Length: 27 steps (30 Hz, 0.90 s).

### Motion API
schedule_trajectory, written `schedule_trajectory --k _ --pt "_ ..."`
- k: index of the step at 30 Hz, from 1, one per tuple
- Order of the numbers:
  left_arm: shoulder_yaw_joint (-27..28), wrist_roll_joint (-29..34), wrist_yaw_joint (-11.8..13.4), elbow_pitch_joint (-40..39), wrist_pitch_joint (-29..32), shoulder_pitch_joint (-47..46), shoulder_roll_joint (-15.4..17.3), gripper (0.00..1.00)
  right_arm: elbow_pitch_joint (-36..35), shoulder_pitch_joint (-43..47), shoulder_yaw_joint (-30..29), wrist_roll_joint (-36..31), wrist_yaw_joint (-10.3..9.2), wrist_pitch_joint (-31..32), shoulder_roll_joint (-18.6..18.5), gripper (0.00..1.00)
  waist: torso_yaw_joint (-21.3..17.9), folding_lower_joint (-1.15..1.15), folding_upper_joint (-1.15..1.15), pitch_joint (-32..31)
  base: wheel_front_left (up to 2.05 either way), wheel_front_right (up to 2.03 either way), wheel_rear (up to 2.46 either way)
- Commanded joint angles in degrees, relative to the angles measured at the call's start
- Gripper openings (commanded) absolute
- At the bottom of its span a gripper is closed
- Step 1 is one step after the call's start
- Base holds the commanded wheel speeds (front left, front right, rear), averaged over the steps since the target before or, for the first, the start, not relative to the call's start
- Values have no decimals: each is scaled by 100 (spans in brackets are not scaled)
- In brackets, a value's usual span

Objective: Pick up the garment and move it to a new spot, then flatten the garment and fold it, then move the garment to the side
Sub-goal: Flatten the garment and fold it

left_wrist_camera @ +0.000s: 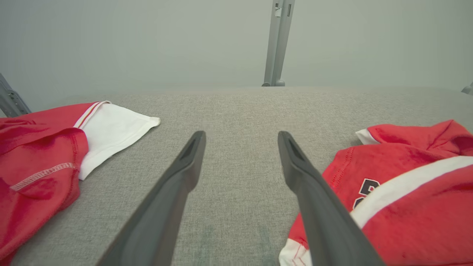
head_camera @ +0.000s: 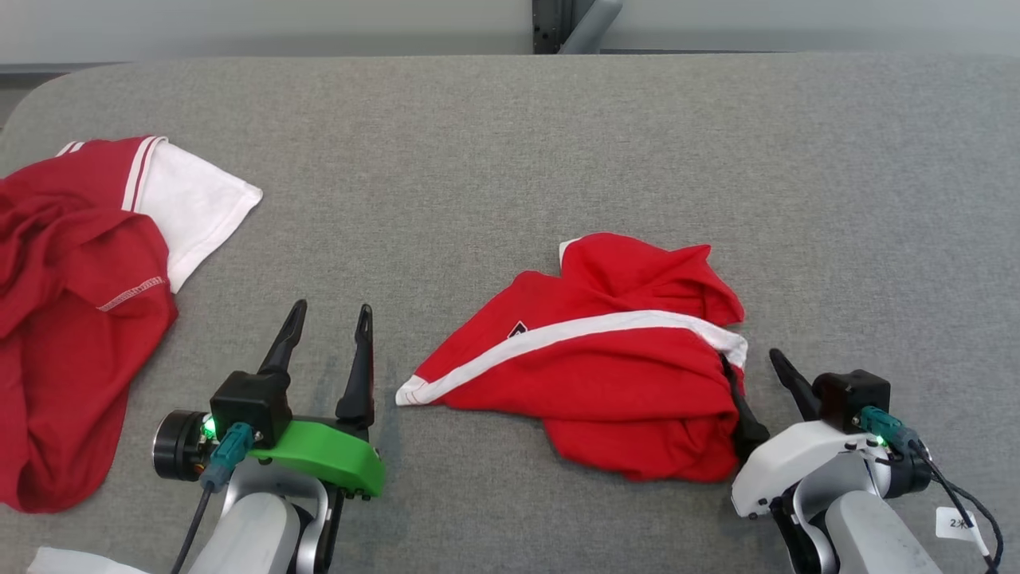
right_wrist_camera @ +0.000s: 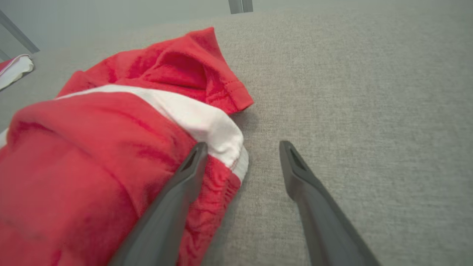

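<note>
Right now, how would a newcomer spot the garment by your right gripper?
On the grey fabric-covered table, look right of centre, beside the right gripper. The crumpled red cloth garment there bears one white diagonal band and a dark mark, unlike the larger red garment with a white sleeve at the left edge.

Only a far strip of the grey fabric-covered counter lies bare from side to side, as does its right part beyond the crumpled red garment with a white stripe, which blocks the near middle. A red-and-white heap of cloth takes the left. Between the two runs a bare lane, where the left end effector stands, fingers spread. The right end effector, fingers also spread, crowds the garment's right edge, its outer finger over bare counter. A grey metal post rises behind the far edge.
</note>
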Motion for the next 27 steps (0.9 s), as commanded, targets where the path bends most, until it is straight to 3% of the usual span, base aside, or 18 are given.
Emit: schedule_trajectory --k 1,4,5,6,7,16,27 --pt "-4 22 -14 39 -50 -90 -36 100 111 -26 34 85 -2 -53 0 100 149 0 0 111 0 0 0" --pt "7 9 -7 105 -78 -120 -55 100 378 -44 90 177 -2 -96 40 100 159 0 0 116 0 0 0" --pt "9 4 -6 118 -92 -118 -63 100 439 -59 132 233 -2 -94 54 54 157 0 0 114 0 0 0" --pt "9 0 -8 138 -94 -121 -63 100 501 -67 184 261 -2 -110 72 21 150 0 0 111 0 0 0" --pt "8 -6 -14 152 -105 -126 -65 100 550 -75 244 299 -2 -107 80 0 141 0 0 106 0 0 0" --pt "-5 -3 -28 224 -151 -181 -80 100 201 -433 175 152 -4 -351 -158 0 79 0 0 70 0 0 0" --pt "46 -68 -10 255 -194 -96 -96 100 -1573 -817 51 -386 -4 80 -654 0 -116 0 0 90 0 0 0"
